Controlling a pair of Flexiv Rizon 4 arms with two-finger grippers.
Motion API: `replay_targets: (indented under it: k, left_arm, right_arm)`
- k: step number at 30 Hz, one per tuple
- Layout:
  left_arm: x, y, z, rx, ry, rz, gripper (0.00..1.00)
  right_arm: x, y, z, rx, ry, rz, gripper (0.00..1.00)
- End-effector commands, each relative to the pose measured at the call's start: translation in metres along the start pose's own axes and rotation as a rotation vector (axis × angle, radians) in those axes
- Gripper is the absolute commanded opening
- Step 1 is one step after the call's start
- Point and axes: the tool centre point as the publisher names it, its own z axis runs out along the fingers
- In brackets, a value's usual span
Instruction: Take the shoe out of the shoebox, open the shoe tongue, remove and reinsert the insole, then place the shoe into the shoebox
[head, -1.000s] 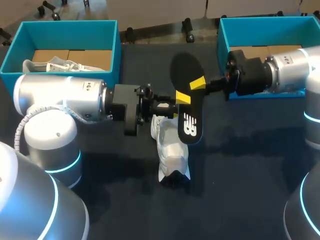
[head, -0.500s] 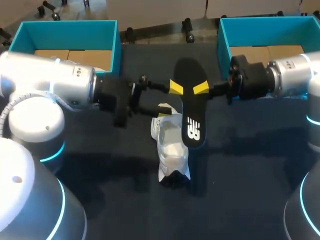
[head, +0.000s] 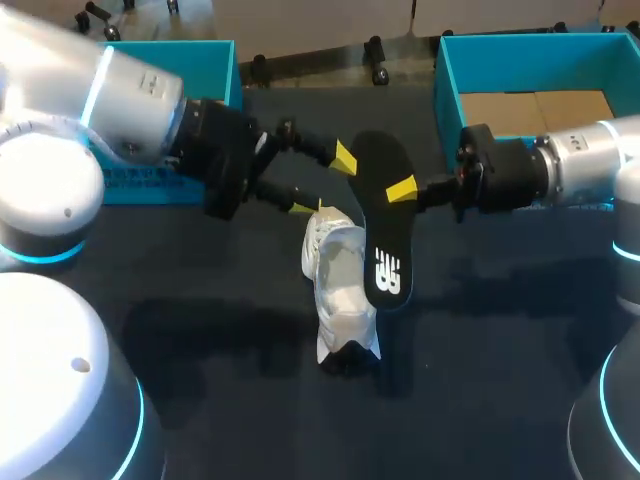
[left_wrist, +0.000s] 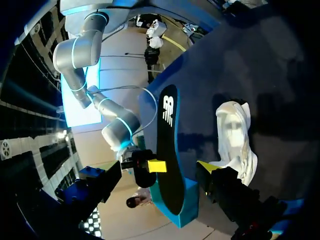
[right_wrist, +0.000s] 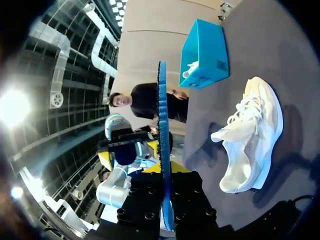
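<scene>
**Insole out, reinsert is next**

- Table (head: 480, 400): dark top, with a teal shoebox at each far corner. Left shoebox (head: 222, 70) is mostly hidden behind my left arm. The right wrist view shows something white inside it. Right shoebox (head: 520, 55) shows only its cardboard floor.
- Shoe (head: 340, 285): white, lying on the table mid-front, well apart from both boxes, with nothing holding it.
- Insole (head: 385, 230): black, out of the shoe. It hangs just beside and over the shoe, logo end low by the opening.
- Right gripper (head: 405, 190): clamped on the insole's edge about mid-length. Its wrist view shows the insole edge-on between the fingers.
- Left gripper (head: 322, 182): fingers spread, gripping nothing. It sits just off the insole's upper end and above the shoe. I can't tell whether its upper tip touches the insole's edge.

My read: the removal half is done and we're at the reinsert step.

The next move probably needs two things:
- The left gripper goes down to pin the shoe or hold its mouth open.
- The right gripper tilts the insole flat and feeds it in lengthwise.

Boxing the shoe comes after.
</scene>
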Motion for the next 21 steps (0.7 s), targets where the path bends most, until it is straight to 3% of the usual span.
replay_targets:
  k: [1,14,21]
  left_arm:
    - [-0.012,0.011,-0.004,0.03,0.279,0.012,1.0]
    - [-0.023,0.022,-0.014,0.06,0.607,0.005,1.0]
    - [-0.027,0.023,-0.013,0.049,0.594,-0.002,1.0]
  right_arm:
    - [-0.004,-0.001,0.003,-0.005,0.002,0.002,0.0]
    - [-0.005,0.005,0.008,0.014,-0.005,-0.007,0.0]
    - [-0.007,0.004,0.012,0.017,-0.001,-0.008,0.0]
